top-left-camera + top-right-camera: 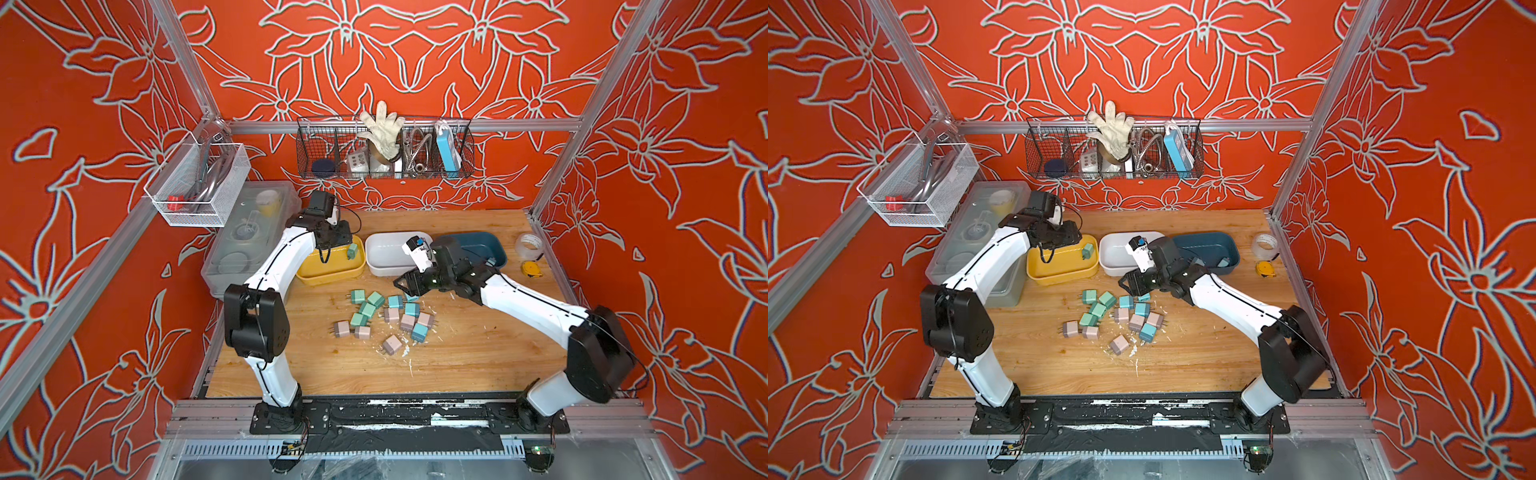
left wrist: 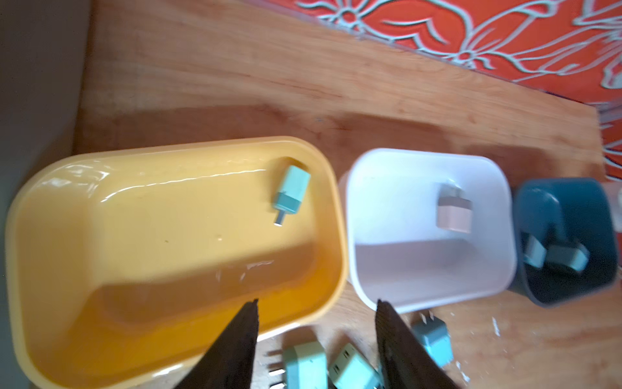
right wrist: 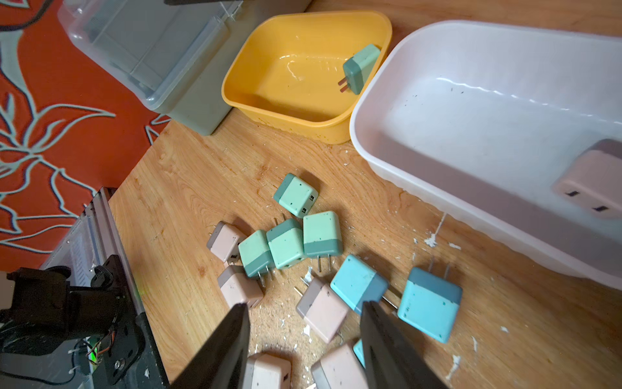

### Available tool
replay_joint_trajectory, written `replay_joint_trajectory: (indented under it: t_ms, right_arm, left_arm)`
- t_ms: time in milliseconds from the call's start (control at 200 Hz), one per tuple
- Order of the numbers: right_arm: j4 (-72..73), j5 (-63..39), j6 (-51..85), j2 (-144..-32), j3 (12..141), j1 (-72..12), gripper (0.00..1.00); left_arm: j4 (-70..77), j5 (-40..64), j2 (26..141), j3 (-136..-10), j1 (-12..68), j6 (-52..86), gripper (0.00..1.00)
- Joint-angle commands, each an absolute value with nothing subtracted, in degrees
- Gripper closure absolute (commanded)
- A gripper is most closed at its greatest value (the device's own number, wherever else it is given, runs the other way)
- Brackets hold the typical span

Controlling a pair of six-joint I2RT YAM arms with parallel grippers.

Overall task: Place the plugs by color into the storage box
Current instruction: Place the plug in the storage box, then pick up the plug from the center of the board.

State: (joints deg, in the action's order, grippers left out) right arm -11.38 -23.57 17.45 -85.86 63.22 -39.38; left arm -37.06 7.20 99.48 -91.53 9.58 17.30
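most plugs (image 3: 322,232) lie unsorted, so sorting looks early. left gripper (image 2: 316,303), over the yellow bin (image 2: 168,158), and right gripper (image 3: 304,306), above them, have fingers parted and empty. next, the right should close on a blue plug (image 3: 358,283).

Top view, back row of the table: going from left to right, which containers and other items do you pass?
In a top view: clear lidded box → yellow bin → white bin → dark blue bin → tape roll.
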Motion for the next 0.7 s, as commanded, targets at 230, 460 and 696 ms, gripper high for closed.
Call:
replay_joint_trajectory:
  t_ms: [230,460,696]
  right_arm:
    - [-20.12,-14.07,14.68,-70.75,54.88,-39.46,0.4]
    - [-20.38,-8.08,13.06,-64.4,51.16,-39.37,0.36]
    - [-21.08,-7.47,13.57,-65.61,51.17,-39.37,0.36]
  left_arm:
    - [-35.32,11.05,84.15,-75.59,16.23,16.62,0.44]
    - [-36.5,16.88,74.68,-66.85,16.52,16.08,0.44]
    - [-31.56,24.38,64.34,-54.99,16.97,12.68,0.46]
